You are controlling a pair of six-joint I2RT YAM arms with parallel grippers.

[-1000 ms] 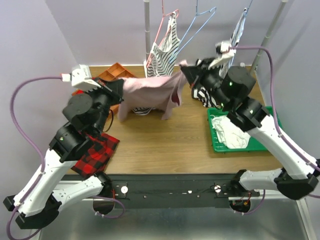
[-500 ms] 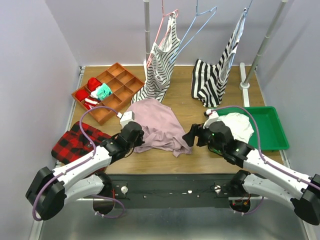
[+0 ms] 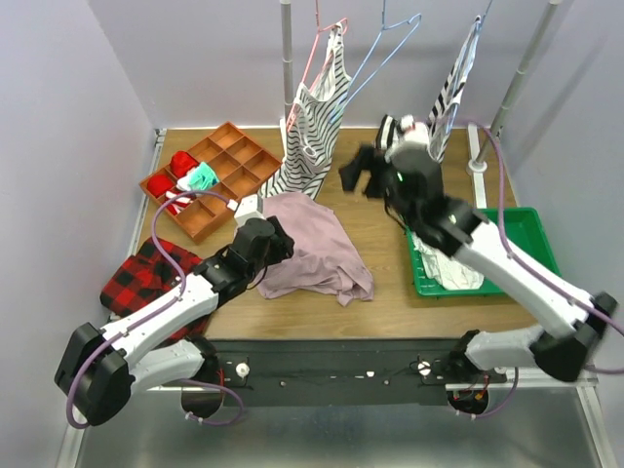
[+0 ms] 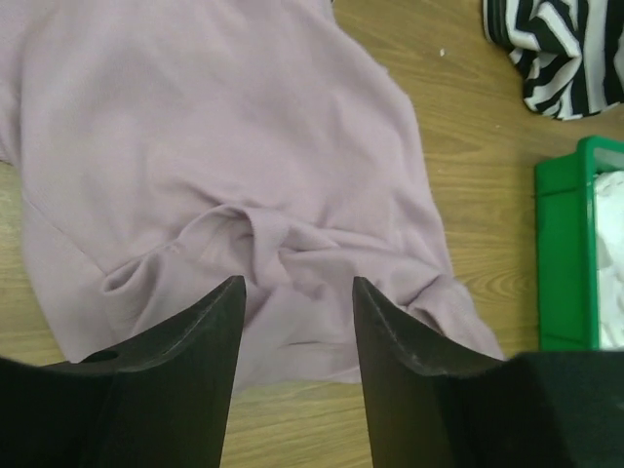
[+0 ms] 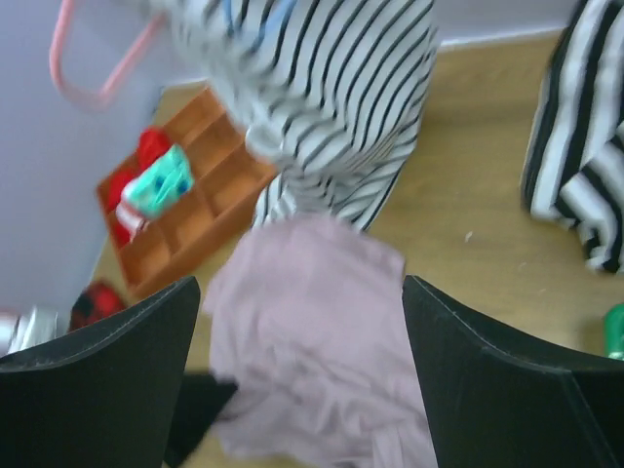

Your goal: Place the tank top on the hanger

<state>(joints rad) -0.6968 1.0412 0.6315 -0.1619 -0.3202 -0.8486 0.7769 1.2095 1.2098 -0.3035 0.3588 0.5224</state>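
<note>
Tank top (image 3: 312,244) is seen rumpled on the table (image 3: 388,258). Left gripper (image 4: 297,292) is held open just over its folds, with fabric seen between the jaws and nothing gripped. Right gripper (image 3: 353,174) is held wide open, raised well above the top and empty. Hanger (image 3: 385,49) is hung bare behind.

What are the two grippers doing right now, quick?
Left gripper: open, empty, over the tank top.
Right gripper: open, empty.

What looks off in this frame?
The tank top lies mostly spread out but rumpled on the table rather than hung, while the hanger hangs bare at the back. Nothing looks spilled or damaged.
</note>
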